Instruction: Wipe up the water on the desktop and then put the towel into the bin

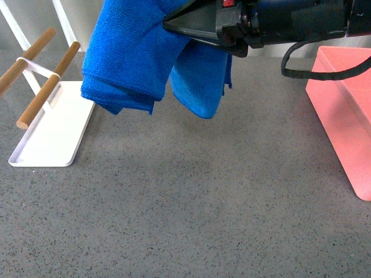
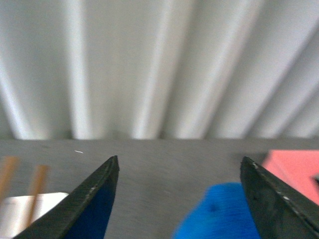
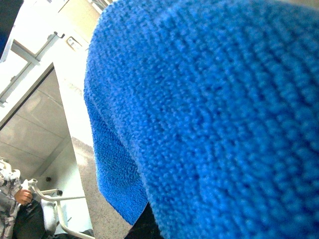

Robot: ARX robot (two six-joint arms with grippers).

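Desktop open mid; tray w/ rods blocks left, bin right, towel hangs above.

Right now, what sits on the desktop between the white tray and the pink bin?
Nothing: front view shows bare desktop there; the towel hangs above it.

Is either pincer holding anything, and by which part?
The right pincer grips the bright blue microfibre towel by a bunched upper fold; left pincer open, empty.
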